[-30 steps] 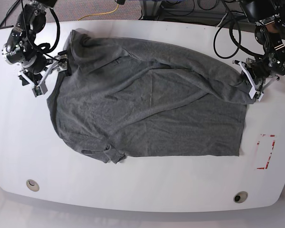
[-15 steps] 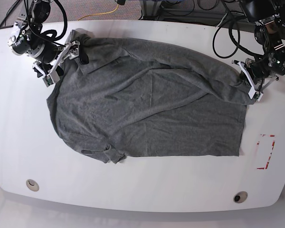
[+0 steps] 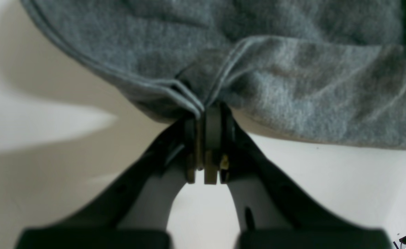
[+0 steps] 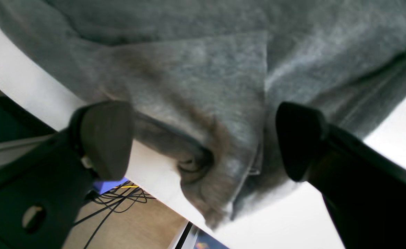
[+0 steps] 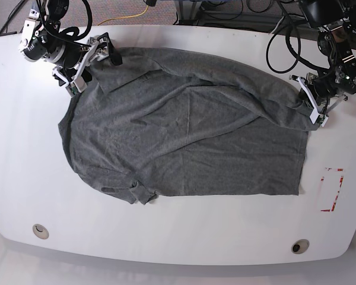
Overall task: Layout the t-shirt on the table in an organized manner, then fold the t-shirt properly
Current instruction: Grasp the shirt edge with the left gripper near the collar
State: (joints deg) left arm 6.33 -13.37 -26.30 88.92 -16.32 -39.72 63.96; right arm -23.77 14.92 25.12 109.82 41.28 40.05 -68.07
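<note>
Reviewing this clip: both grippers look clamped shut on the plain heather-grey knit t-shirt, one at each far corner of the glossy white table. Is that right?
Not quite. Only the left gripper is clamped shut on the plain heather-grey knit t-shirt, pinching its hem. The right gripper stands open, its fingers wide apart around a bunched corner of fabric, as the right wrist view shows. Both are at far corners of the glossy white table.

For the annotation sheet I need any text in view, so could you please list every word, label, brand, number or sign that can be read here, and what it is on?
None can be read in any view.
t-shirt: plain grey, no print or readable label.
table: only a red tape rectangle and small black marks, no lettering.
left pincer and right pincer: no markings can be read.
</note>
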